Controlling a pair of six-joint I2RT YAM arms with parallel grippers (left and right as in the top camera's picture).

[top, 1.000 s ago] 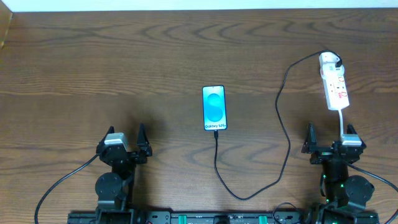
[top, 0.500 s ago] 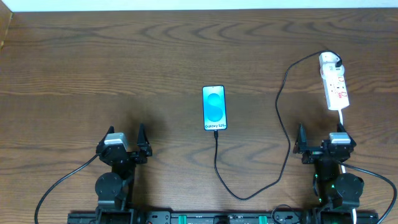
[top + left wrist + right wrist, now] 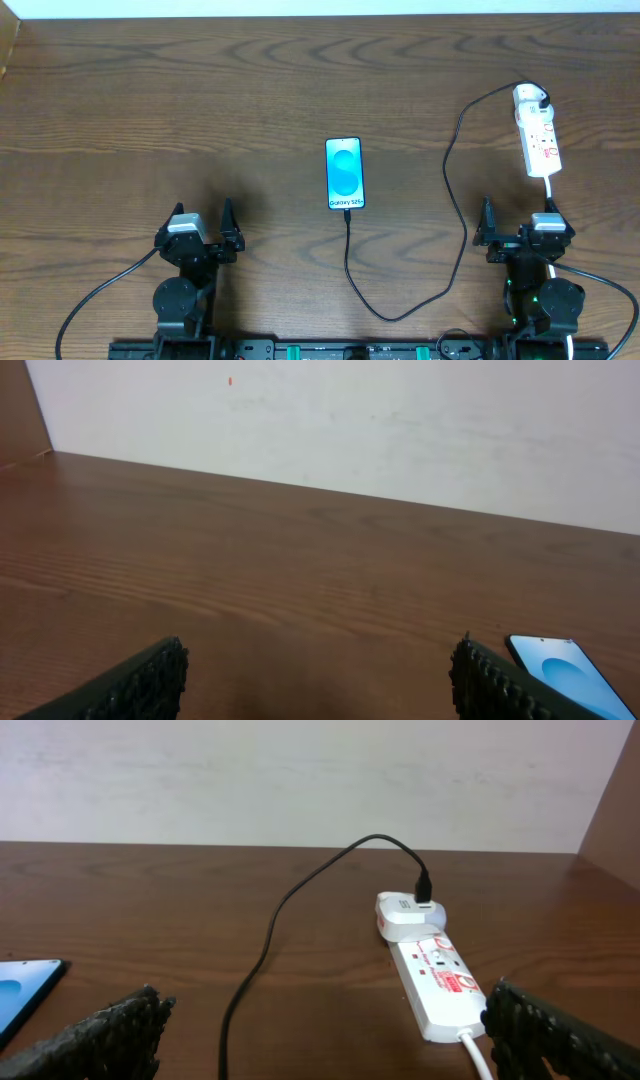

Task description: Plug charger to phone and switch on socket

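Wide and empty: left claw [image 3: 197,232], right claw [image 3: 522,232]; phone [image 3: 344,173] mid worktop [image 3: 200,100], charger [image 3: 455,180] tip at its bottom edge, adapter in socket [image 3: 538,140] far right; switch state unclear; press rocker squarely from above so strip won't skid.

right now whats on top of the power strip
A white adapter sits plugged into the far end of the power strip, with a black cable running from it. Its remaining top is bare, showing red markings. The adapter hides the outlet beneath.
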